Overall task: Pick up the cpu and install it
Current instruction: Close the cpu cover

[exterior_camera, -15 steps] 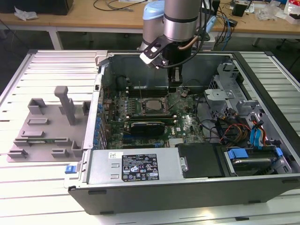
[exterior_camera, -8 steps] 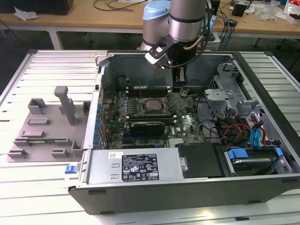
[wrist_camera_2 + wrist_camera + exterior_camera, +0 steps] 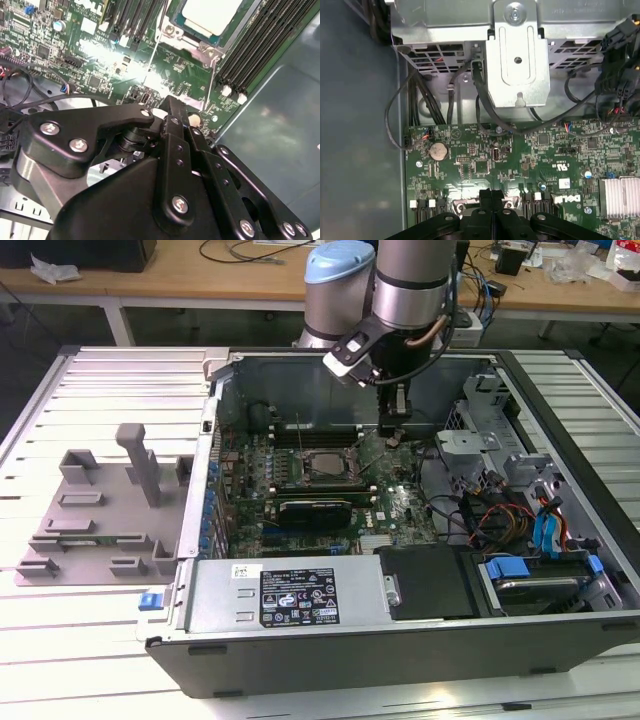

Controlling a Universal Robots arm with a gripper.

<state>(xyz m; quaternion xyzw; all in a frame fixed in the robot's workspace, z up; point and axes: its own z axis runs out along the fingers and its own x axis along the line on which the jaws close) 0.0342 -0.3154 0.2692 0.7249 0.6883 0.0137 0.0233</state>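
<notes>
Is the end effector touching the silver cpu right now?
Apart. In the second wrist view a stretch of green motherboard and the socket frame's edge lie between the end effector tip and the cpu.

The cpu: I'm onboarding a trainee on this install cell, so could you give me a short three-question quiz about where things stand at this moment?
1. True or false: the tool is holding the cpu.
2. Where does the cpu lie? A) on the grey fixture beside the case; B) in the socket on the motherboard; C) on the power supply.
3. In the exterior view, on which side of the cpu is the tool?

Key: 1 false, the tool is shut on nothing; 2 B; 3 the exterior view's right.
</notes>
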